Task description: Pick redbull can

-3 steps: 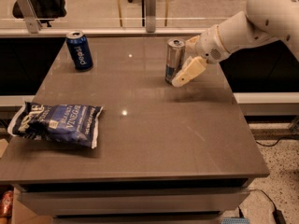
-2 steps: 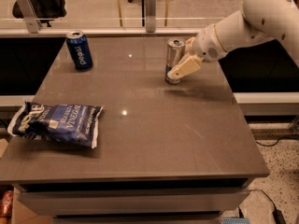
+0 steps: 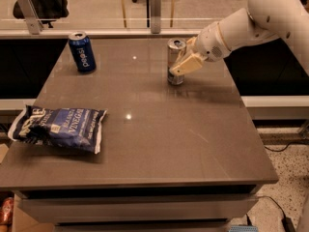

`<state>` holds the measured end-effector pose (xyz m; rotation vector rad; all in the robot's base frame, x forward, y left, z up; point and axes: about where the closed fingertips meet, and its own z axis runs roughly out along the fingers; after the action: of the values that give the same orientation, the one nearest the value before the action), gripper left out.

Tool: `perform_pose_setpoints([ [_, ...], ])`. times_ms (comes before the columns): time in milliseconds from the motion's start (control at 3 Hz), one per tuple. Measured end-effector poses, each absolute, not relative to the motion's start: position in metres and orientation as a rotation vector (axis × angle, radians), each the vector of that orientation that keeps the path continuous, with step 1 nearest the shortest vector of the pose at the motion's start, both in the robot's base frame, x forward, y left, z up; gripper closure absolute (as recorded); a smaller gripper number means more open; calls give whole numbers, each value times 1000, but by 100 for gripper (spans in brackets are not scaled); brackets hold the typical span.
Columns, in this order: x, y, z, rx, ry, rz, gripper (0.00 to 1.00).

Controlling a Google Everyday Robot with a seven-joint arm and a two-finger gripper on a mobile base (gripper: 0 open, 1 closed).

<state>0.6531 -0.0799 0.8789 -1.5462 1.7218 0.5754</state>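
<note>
The redbull can [image 3: 174,57], tall, slim and silver with a blue patch near its base, stands upright on the grey table [image 3: 159,129] at the back, right of centre. My gripper [image 3: 182,66] reaches in from the right on the white arm [image 3: 251,21]. It sits against the can's right side at mid height and overlaps the can's front. The can's base rests on the table.
A dark blue Pepsi can [image 3: 82,51] stands at the back left. A blue chip bag [image 3: 60,128] lies at the front left. A rail with posts [image 3: 154,6] runs behind the table. The table's right edge lies below the arm.
My gripper has moved left, from beside the can to against its side at mid height. The can has shifted slightly left.
</note>
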Motion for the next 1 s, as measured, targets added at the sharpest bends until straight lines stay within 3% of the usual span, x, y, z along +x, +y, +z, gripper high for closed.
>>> perform_pose_setpoints([
  [333,655,-77,891,-1554,1689,587,100],
  [1000,654,-80,948,-1599,1598,566,100],
])
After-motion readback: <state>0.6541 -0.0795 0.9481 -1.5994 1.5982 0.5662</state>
